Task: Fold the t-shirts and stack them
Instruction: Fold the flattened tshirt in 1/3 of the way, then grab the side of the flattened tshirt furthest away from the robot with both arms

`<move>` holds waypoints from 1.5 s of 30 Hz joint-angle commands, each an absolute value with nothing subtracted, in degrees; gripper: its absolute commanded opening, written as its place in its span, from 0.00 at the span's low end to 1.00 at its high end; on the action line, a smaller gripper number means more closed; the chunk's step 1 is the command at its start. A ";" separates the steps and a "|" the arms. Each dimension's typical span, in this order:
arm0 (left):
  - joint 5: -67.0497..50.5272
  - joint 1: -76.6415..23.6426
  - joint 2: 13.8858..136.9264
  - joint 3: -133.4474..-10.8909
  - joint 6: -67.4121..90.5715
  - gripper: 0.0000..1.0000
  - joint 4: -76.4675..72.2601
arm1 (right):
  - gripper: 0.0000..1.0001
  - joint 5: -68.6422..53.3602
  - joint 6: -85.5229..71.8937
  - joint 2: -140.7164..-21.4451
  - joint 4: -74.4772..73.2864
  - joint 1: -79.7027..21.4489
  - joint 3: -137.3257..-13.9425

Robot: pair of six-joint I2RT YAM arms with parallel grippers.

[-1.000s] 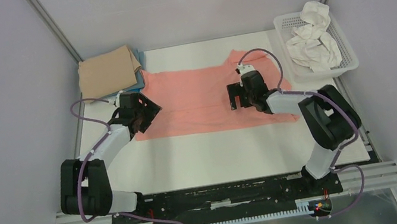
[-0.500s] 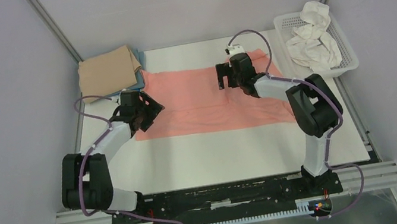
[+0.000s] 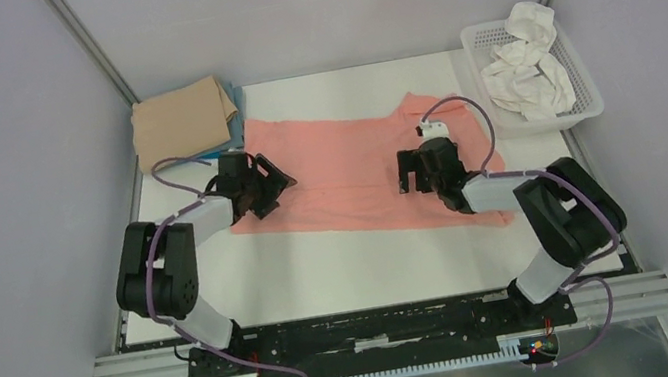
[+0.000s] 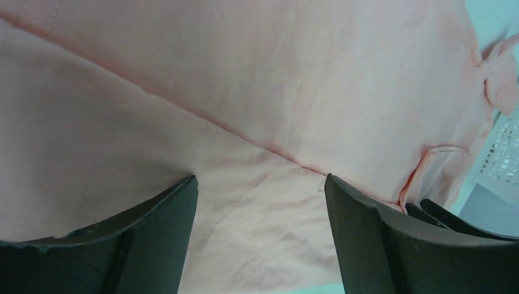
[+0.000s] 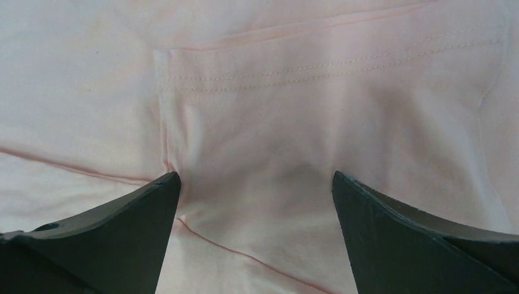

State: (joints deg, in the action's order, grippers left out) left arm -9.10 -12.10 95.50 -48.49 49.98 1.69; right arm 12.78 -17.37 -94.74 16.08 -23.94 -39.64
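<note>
Tan shirt: folded, far-left corner of the counter, lying on a blue shirt of which only the edge shows.
Left tool: jaws spread, tips on the left end of the pink shirt.
Pink shirt: laid across mid-counter, right end rumpled.
Right tool: jaws spread over a stitched hem.
Basket: far right, holding white cloth.
Risk: either tool may close on one layer only, or the pair may pull unevenly, skewing the fold.
</note>
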 commanded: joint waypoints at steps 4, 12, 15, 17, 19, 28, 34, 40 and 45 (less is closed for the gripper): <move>-9.12 -17.57 84.36 -30.44 53.45 0.83 3.60 | 0.98 10.50 -20.40 -81.07 7.70 -25.35 -24.38; 1.26 -24.27 55.31 -16.53 58.63 0.81 18.18 | 0.98 10.48 -24.38 -64.89 1.42 -31.97 -14.20; 1.43 -24.26 43.60 -13.78 57.42 0.83 20.57 | 0.98 12.24 -25.66 -59.81 0.14 -33.07 -12.20; 1.44 -24.26 38.10 -13.08 58.78 0.83 22.55 | 0.98 11.49 -25.15 -57.65 0.16 -33.49 -11.44; 2.77 -24.26 34.44 -13.05 59.81 0.83 25.73 | 0.98 11.00 -23.99 -56.65 -1.52 -33.76 -11.48; 8.78 -24.19 39.19 -27.54 53.24 0.84 29.27 | 0.98 15.65 -22.14 -54.32 -3.55 -33.75 -22.70; 13.15 -20.94 57.41 -40.79 49.56 0.84 26.17 | 0.98 23.84 -19.53 -55.19 -1.89 -33.66 -30.14; 6.91 -9.76 79.69 -53.65 43.89 0.84 20.06 | 0.98 29.01 -14.85 -59.52 1.46 -32.75 -32.08; 7.37 -5.24 96.71 -66.26 39.78 0.85 19.74 | 0.98 27.84 -12.96 -61.63 3.39 -31.32 -31.83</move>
